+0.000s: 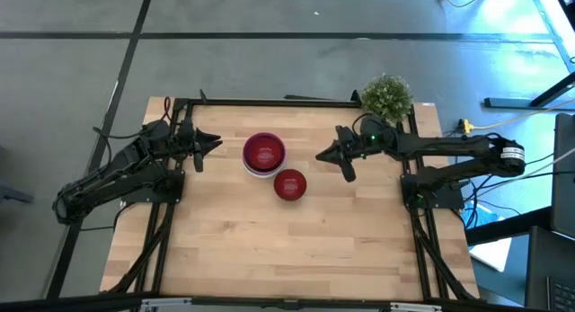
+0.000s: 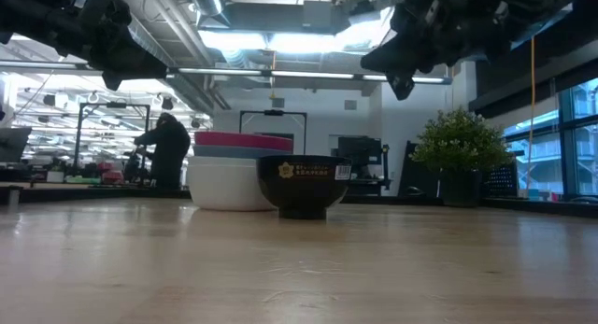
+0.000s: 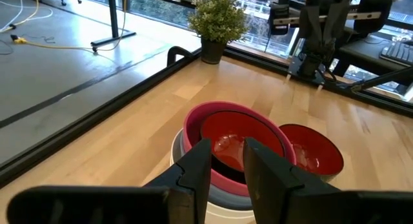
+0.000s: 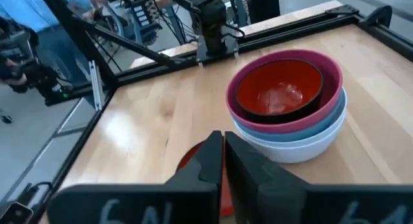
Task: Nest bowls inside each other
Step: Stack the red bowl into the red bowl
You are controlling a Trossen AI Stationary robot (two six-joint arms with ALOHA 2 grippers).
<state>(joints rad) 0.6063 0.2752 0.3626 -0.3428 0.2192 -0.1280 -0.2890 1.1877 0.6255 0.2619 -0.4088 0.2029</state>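
A stack of round bowls [image 1: 263, 156] is seen upright, mouths up, toward the far middle of the pale wooden tabletop [image 1: 287, 249]: a white bowl [image 2: 224, 184] at the bottom, a blue bowl [image 4: 322, 124] in it, a magenta pink bowl [image 3: 193, 124] above, and a glossy dark red bowl [image 4: 279, 90] nested on top. A second dark red bowl [image 1: 289, 183] stands just beside the stack, dark outside, with a small label [image 2: 313, 171] whose writing cannot be read. The left gripper [image 1: 212, 143] is held above the tabletop left of the stack, fingers narrowly apart. The right gripper [image 1: 325, 154] is held to the right, fingers closed together, empty. A green potted plant [image 1: 387, 96] stands at the far right corner.
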